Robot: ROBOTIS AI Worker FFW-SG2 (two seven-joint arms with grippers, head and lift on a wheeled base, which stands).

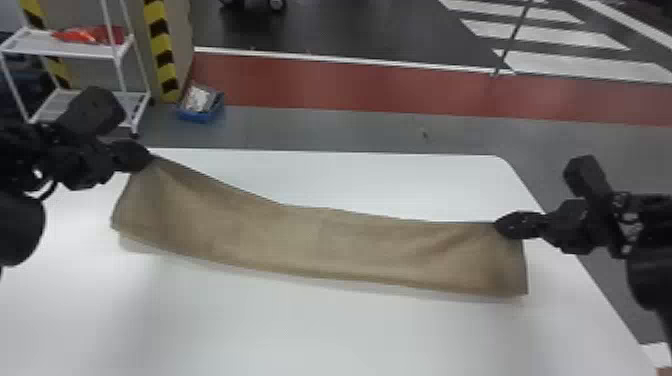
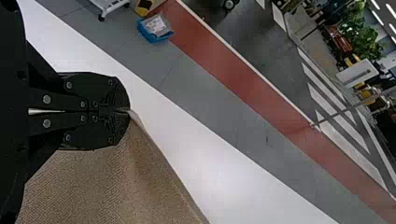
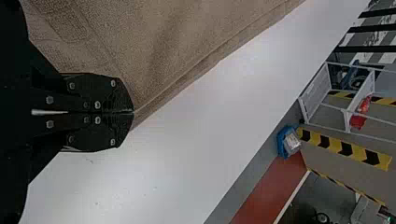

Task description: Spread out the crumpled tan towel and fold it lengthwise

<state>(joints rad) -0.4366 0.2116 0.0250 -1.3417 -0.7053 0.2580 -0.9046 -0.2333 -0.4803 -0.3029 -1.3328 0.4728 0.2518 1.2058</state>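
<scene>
Left hand [image 1: 150, 156] clenched on tan towel [image 1: 320, 245] near 1 end, right hand [image 1: 498, 225] clenched near other; towel spans between them over white bench [image 1: 325, 330].

We hold our left arm [image 1: 65, 162] and right arm [image 1: 647, 267] in from opposite sides, left tool [image 1: 151, 158] and right tool [image 1: 496, 225] well apart and pointing inward toward each other, both pairs of black fingers [image 2: 95, 86] pressed together, the left one higher in the head view.
</scene>
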